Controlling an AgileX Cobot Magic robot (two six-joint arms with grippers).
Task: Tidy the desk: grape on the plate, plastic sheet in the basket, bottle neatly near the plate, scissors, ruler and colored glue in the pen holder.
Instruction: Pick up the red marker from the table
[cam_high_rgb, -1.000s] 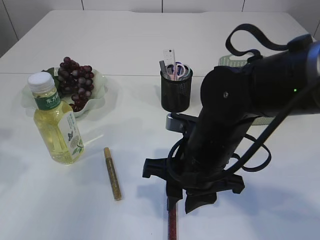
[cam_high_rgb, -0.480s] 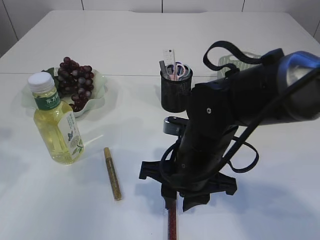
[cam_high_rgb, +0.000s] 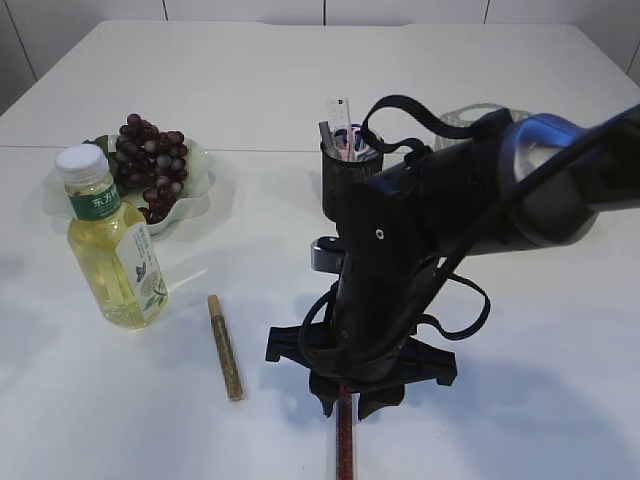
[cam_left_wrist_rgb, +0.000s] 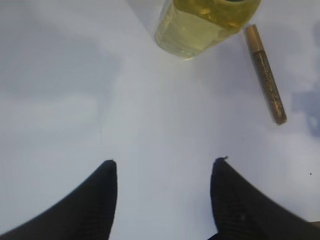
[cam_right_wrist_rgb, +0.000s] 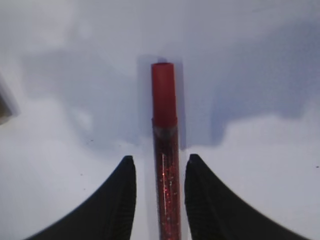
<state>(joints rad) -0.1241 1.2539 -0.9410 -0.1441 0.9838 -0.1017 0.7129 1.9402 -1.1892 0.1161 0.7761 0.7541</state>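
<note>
A red glitter glue tube (cam_high_rgb: 345, 445) lies on the white table at the front edge. In the right wrist view the tube (cam_right_wrist_rgb: 164, 100) lies between the fingers of my right gripper (cam_right_wrist_rgb: 159, 160), which is open, with a thin gap on each side. The right gripper (cam_high_rgb: 345, 405) is low over the tube. A gold glue tube (cam_high_rgb: 225, 347) lies left of it, beside the bottle (cam_high_rgb: 110, 250) of yellow drink. Grapes (cam_high_rgb: 150, 165) rest on the pale green plate (cam_high_rgb: 205, 180). Scissors (cam_high_rgb: 357, 140) and ruler (cam_high_rgb: 338, 112) stand in the black pen holder (cam_high_rgb: 342, 190). My left gripper (cam_left_wrist_rgb: 164, 161) is open and empty over bare table, with the bottle (cam_left_wrist_rgb: 205, 25) and gold tube (cam_left_wrist_rgb: 265, 75) ahead.
A pale green basket (cam_high_rgb: 462, 118) sits at the back right, mostly hidden behind my right arm; I cannot tell what is in it. The right arm and its cables cover the middle of the table and part of the pen holder.
My right arm has moved left and lowered, bringing its open fingers down around the red glue tube. The other things have not moved.
</note>
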